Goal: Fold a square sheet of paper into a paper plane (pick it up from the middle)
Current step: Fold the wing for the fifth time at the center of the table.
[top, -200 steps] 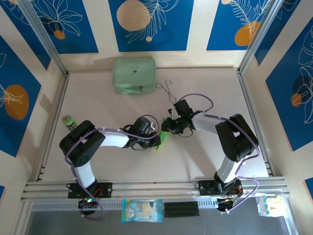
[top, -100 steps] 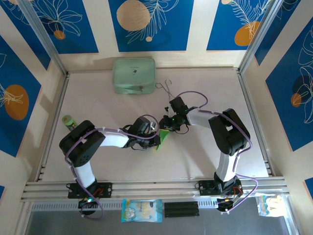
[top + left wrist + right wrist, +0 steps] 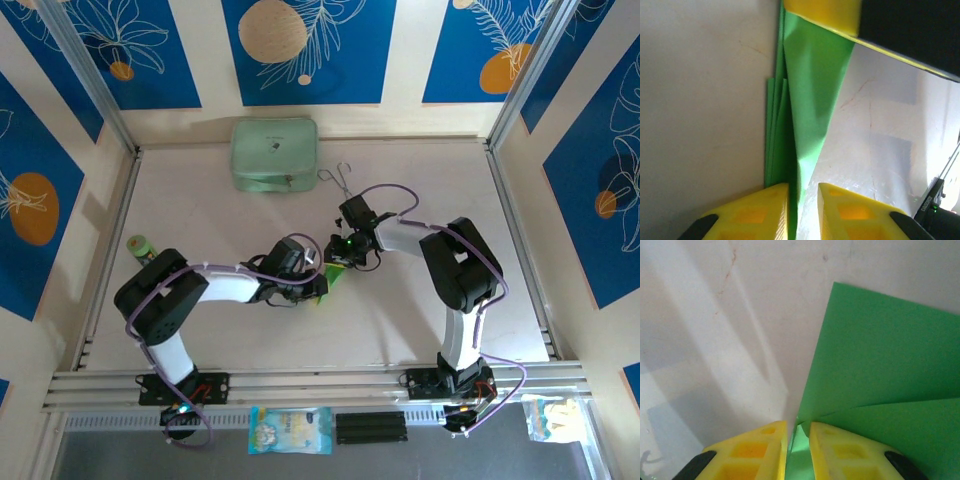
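Sheet of paper, part-folded into a narrow wedge, sits centre of the top view, spanning the two tools low over the worktop. Right tool is part open around a folded corner, likely to anchor it so a crease can be set. Left tool straddles the opposite end with a gap beside the paper. It looks released, probably for a regrip. Arms cover most of the paper from above, so fold count and contact with the worktop are unclear. Wrist views crop its edges.

The right tool has moved left, nearer the left tool.
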